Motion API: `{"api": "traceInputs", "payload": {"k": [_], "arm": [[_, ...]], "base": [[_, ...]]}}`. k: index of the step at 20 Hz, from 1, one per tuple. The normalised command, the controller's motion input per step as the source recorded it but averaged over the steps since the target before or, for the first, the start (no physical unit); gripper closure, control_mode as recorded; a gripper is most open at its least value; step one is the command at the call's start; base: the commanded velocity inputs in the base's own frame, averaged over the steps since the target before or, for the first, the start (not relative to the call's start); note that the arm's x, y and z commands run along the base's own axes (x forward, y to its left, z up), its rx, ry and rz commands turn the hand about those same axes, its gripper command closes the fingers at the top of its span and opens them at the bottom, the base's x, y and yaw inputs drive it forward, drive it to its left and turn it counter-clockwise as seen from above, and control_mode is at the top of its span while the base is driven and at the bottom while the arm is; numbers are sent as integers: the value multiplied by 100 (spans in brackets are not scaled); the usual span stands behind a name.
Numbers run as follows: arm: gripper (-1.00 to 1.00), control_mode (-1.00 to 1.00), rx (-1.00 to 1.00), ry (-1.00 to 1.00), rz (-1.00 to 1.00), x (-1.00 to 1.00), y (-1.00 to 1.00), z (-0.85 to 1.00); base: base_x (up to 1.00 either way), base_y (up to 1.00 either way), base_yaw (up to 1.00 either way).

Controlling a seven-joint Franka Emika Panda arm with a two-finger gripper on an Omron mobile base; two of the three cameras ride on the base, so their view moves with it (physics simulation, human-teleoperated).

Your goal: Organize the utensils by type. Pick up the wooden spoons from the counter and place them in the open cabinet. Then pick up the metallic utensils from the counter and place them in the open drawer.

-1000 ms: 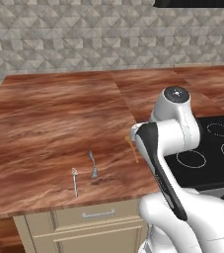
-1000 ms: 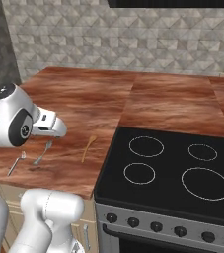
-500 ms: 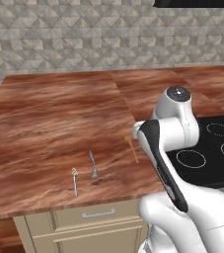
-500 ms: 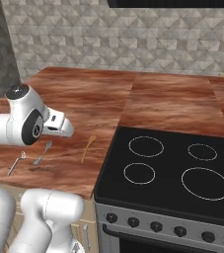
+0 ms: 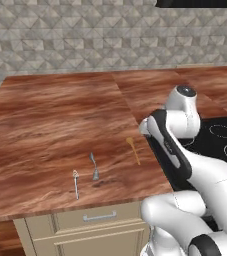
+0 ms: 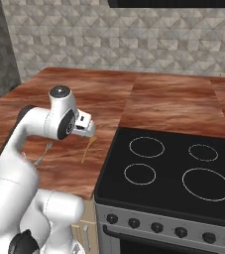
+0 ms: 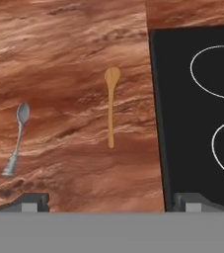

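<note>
While the claw (image 7: 107, 201) hung spread wide and empty above the counter (image 5: 45, 120), the wooden spoon (image 7: 111, 106) lay flat just beside the black stovetop (image 7: 197, 113), with the silver spoon (image 7: 17, 138) well apart on its far side. Light, stiff and thin, the wooden spoon looked easiest to pinch across its straight handle near the middle, since it sat low against the glossy wood.

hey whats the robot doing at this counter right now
The arm's open end effector hangs above the counter, holding nothing. The wooden spoon lies flat below it, beside the black stovetop. The silver spoon and the fork lie on the wood too. Nothing has been picked up yet; the wooden spoon looks like the likely first pick.
</note>
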Motion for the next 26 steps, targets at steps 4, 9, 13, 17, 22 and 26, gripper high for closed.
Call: {"api": "traceInputs", "payload": {"k": [4,9,13,17,22,26], "arm": [[-100,-100,0,20,0,83,0,-55],[-100,-100,0,20,0,69,0,-58],[-100,-100,0,11,0,66,3,-43],[-100,-100,0,2,0,43,4,-38],[-100,-100,0,0,0,24,13,-56],[-100,-100,0,0,0,16,18,-65]], "base": [[0,0,0],[0,0,0],[0,0,0],[0,0,0],[0,0,0],[0,0,0]]}}
